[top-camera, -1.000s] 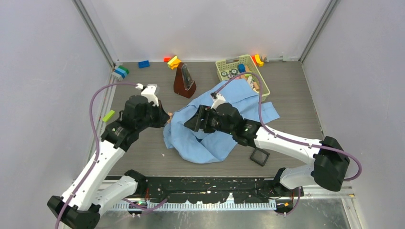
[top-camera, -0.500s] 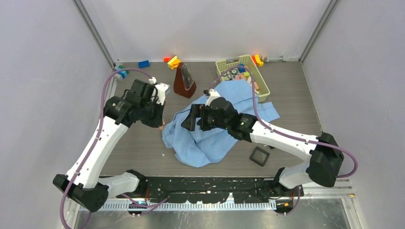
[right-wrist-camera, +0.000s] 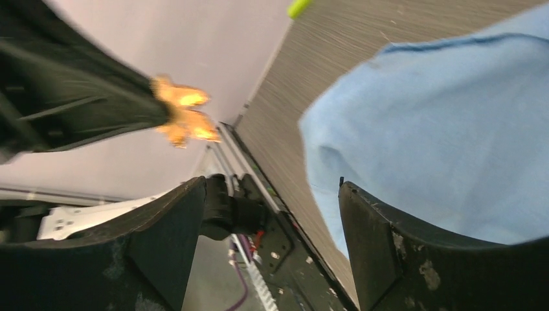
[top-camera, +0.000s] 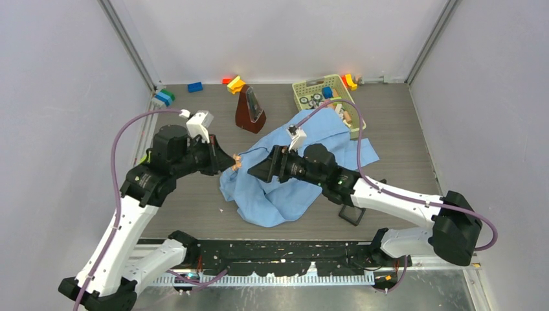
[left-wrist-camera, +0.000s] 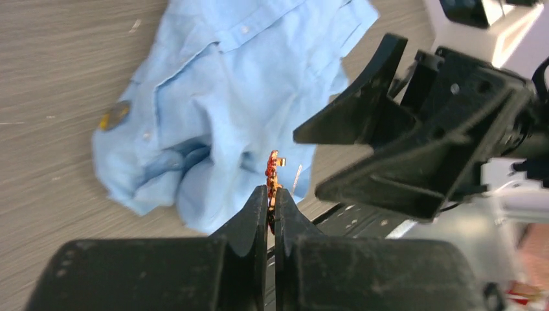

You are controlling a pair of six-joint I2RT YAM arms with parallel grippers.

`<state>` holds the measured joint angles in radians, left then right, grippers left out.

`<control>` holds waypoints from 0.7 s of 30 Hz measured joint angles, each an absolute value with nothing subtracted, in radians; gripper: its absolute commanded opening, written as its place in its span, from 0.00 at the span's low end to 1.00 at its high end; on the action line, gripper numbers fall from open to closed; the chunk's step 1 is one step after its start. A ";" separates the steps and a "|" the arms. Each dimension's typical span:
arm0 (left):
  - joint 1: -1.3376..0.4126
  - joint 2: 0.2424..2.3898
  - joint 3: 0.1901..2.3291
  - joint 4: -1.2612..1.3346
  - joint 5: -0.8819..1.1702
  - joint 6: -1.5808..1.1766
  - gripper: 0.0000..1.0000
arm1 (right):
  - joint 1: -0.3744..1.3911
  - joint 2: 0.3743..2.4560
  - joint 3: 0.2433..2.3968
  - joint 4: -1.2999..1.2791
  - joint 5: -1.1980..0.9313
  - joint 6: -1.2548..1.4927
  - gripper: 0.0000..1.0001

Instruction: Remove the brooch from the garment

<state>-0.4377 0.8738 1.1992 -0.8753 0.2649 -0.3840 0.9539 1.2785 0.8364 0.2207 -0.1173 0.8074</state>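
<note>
The brooch (left-wrist-camera: 272,175) is held edge-on in the left pincer (left-wrist-camera: 272,194), which is closed tight on its near end. Its long axis is seen in line with the fingers, and its orange free end sticks out rightward past the tips. It is raised off the shirt (top-camera: 285,194), above the shirt's left edge. The shirt lies crumpled on the worktop (top-camera: 194,207). The right pincer (right-wrist-camera: 272,188) is spread wide and empty, facing the brooch from just right of it.

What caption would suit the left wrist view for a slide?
Left gripper holds the orange brooch clear of the blue garment, open right gripper alongside.
</note>
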 measured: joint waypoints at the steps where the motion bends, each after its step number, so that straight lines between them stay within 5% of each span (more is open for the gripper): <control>1: -0.431 0.864 1.168 -0.827 0.286 -0.426 0.00 | 0.954 1.271 0.830 0.245 -0.123 0.815 0.78; 11: -0.355 0.834 0.986 -0.388 0.491 -0.860 0.00 | 0.954 1.206 0.772 0.487 -0.159 0.897 0.60; 21: -0.315 0.834 0.833 0.016 0.620 -1.204 0.00 | 0.954 1.097 0.752 0.523 -0.149 0.892 0.52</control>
<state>-0.3145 0.8345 0.8330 0.0162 0.6205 -1.2037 0.9539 1.0966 0.7517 0.5232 -0.1493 0.8921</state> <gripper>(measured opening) 0.028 0.537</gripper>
